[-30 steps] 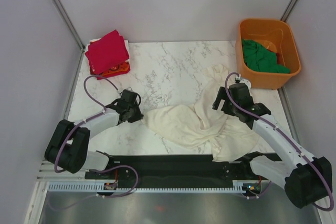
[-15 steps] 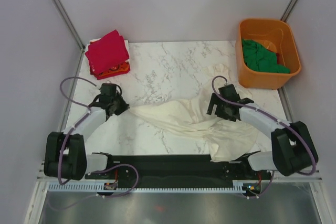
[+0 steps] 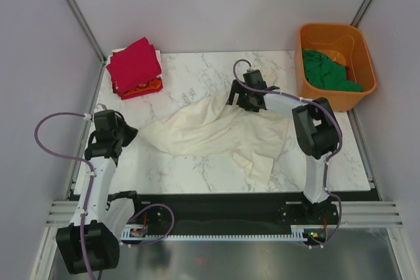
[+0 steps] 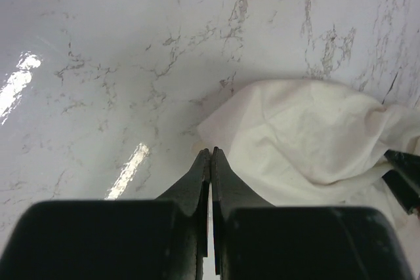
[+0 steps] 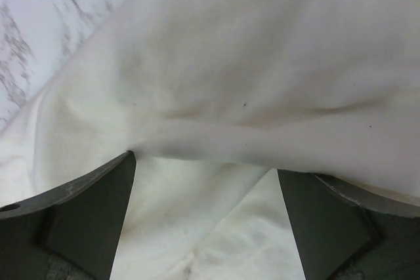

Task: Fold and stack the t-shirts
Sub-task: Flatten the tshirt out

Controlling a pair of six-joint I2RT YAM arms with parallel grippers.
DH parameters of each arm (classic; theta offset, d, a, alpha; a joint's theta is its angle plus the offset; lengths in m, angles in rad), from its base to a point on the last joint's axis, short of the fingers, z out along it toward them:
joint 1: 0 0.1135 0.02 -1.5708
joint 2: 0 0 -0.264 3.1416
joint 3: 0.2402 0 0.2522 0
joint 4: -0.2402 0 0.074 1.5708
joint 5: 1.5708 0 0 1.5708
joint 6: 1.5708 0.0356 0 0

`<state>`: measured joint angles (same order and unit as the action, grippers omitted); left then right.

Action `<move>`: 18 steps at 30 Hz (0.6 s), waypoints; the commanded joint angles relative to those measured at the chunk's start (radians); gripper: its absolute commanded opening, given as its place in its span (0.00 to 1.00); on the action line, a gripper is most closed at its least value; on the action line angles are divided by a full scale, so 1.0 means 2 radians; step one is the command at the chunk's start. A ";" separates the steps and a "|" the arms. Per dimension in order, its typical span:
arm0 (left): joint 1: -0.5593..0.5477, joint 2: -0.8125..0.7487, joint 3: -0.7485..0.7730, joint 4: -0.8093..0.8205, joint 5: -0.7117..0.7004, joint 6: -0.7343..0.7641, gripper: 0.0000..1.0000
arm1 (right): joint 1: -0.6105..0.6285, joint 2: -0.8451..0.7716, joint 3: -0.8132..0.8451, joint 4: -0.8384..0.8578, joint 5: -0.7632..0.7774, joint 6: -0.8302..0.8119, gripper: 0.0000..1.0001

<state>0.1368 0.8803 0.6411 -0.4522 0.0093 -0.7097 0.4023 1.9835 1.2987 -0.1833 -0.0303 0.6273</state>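
A large cream-white t-shirt lies crumpled across the middle of the marble table. My left gripper is shut at its left corner; in the left wrist view that gripper meets the corner of the cream-white t-shirt with its tips pinched together. My right gripper stands at the shirt's far edge. Its fingers are wide open over the cream-white t-shirt, a fold running between the tips. A crimson red t-shirt lies folded on an orange-red t-shirt at the back left. The dark green t-shirt is in the tub.
An orange plastic tub stands at the back right corner. Grey walls close in the table on the left, back and right. My left gripper is close to the table's left edge.
My left gripper shut and pulled left, drawing the shirt's corner with it. The right gripper swept up and left along the shirt, which now lies farther left and more spread out.
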 commanded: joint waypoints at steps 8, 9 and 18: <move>0.004 0.022 0.028 -0.016 0.013 0.021 0.02 | 0.008 -0.001 0.132 -0.030 0.055 -0.083 0.98; 0.005 0.023 0.029 -0.015 0.017 0.022 0.02 | 0.007 -0.030 0.084 -0.030 0.073 -0.084 0.98; 0.004 0.042 0.037 -0.013 0.092 0.047 0.02 | 0.007 -0.347 -0.213 -0.084 0.087 -0.044 0.98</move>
<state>0.1425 0.9512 0.6701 -0.4843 0.1081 -0.6727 0.4152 1.3872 1.0050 -0.2756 0.1619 0.4938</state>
